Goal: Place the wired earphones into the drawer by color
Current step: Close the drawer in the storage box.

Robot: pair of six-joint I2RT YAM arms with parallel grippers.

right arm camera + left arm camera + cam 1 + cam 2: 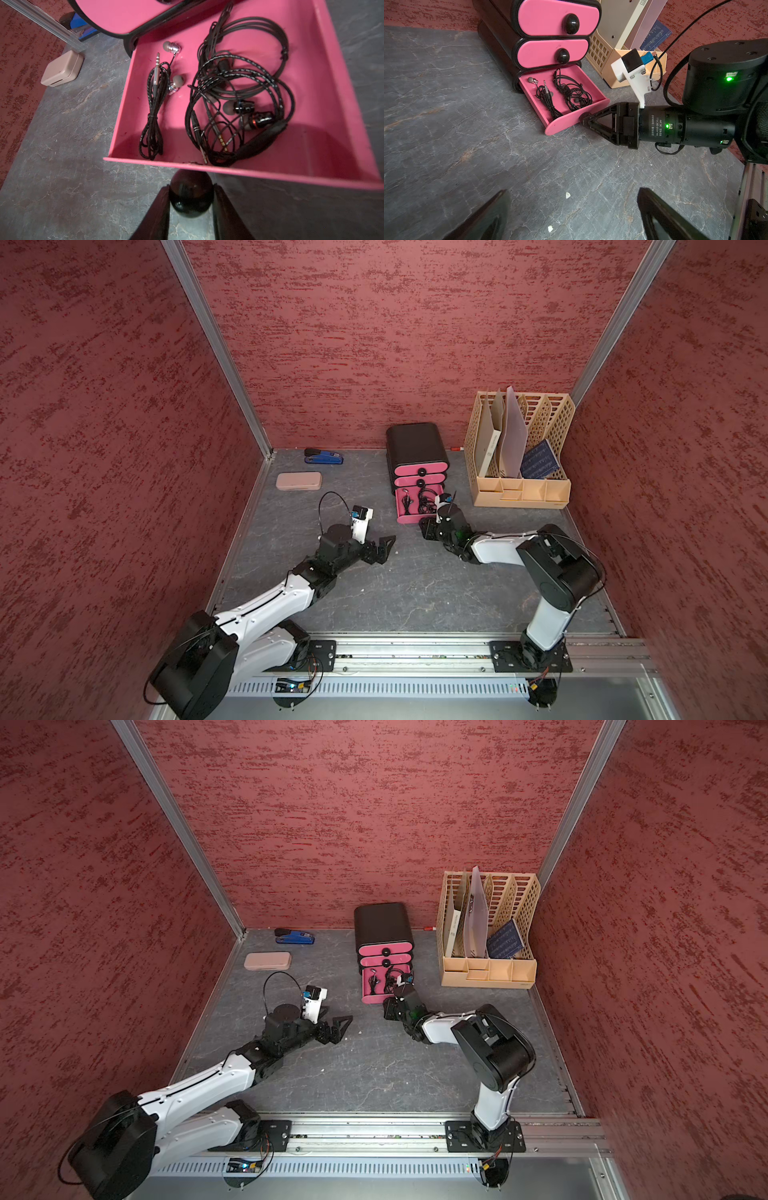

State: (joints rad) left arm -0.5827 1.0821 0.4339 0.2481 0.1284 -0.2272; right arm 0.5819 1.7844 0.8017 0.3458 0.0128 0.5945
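While the right gripper (191, 187) pinches the knob (191, 200) on the bottom drawer (249, 172), black earphones (239, 99) lie inside, just beyond; shutting it looks a straight push toward the far side; the left gripper (573, 190) gapes empty.

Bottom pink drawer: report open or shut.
Open. The bottom pink drawer juts out of the black cabinet, black wired earphones exposed inside; the right gripper clamps its round black knob.

Lab robot booth: red panel walls (374, 344), aluminium mounting rail (415, 657)
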